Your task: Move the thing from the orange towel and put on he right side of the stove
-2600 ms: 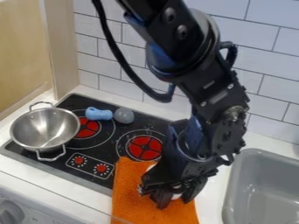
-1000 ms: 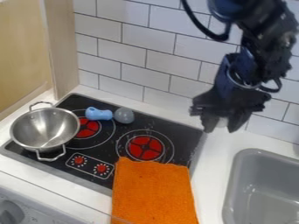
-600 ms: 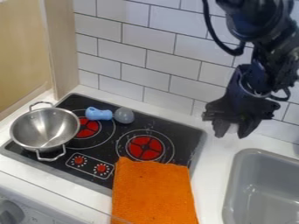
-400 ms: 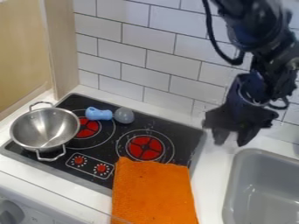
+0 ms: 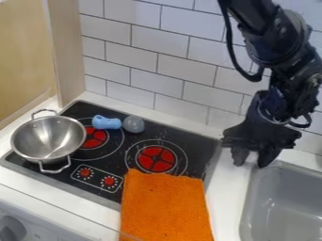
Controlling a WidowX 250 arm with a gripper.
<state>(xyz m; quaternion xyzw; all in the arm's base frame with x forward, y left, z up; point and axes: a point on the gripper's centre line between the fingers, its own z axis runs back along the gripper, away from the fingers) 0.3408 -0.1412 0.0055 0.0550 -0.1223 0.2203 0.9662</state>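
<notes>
The big black robot arm (image 5: pixel 273 44) is cut off at the top and right edges, and so is some of the white tiled wall (image 5: pixel 154 52). The ends of the black gripper (image 5: pixel 253 163) are fuzzy, so I can't tell if a thing is in it. It hides a bit of the grey sink's (image 5: pixel 246 207) back left corner, and the sink runs off the right and bottom edges. The fuzzy orange cloth towel (image 5: pixel 164 202) covers the front right corner of the flat black stove (image 5: pixel 165 131) and is cut off at the bottom. The round silver metal pot (image 5: pixel 47 140) hides some of the stove's left side. The marks by the little red stove knobs (image 5: pixel 85 172) are too tiny to read.
</notes>
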